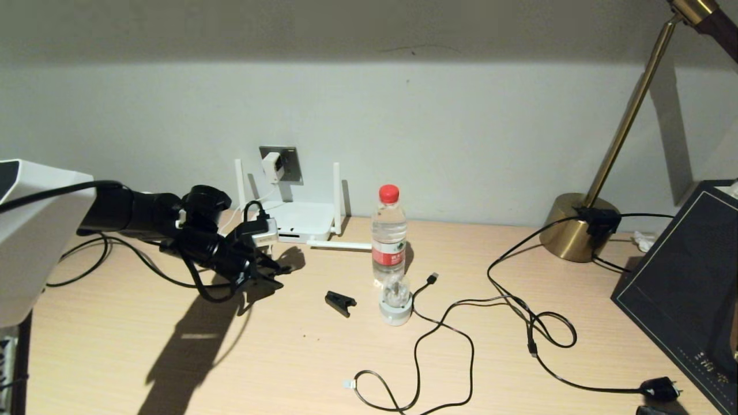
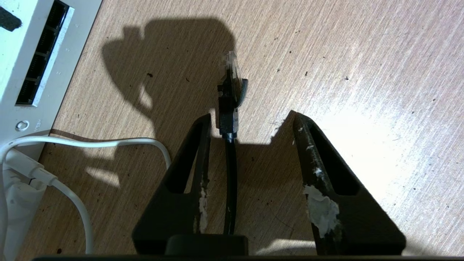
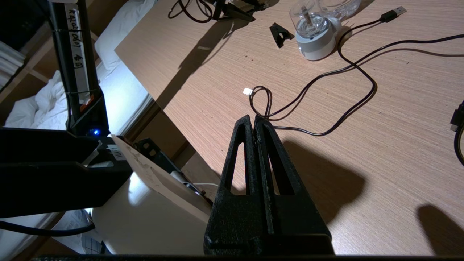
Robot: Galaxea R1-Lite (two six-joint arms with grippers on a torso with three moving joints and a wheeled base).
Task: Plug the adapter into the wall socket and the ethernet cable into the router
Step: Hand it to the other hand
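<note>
The white adapter (image 1: 272,166) sits in the grey wall socket (image 1: 292,168), and its thin white cord (image 2: 78,208) runs down to the router (image 1: 305,219). My left gripper (image 1: 277,275) hovers low over the table just in front of the router, open. In the left wrist view the ethernet cable (image 2: 230,170) runs loose between the spread fingers of the left gripper (image 2: 251,116), close to one of them. Its clear connector (image 2: 232,69) lies beyond the fingertips, off to the side of the router's dark port slot (image 2: 40,61). My right gripper (image 3: 255,117) is shut on nothing above the table's near edge.
A water bottle (image 1: 389,233), a small glass-domed white gadget (image 1: 396,302) and a black clip (image 1: 340,302) stand in the middle. A black USB cable (image 1: 444,323) loops across the front. At the right are a brass lamp base (image 1: 576,227), a black mains plug (image 1: 660,389) and a dark box (image 1: 686,288).
</note>
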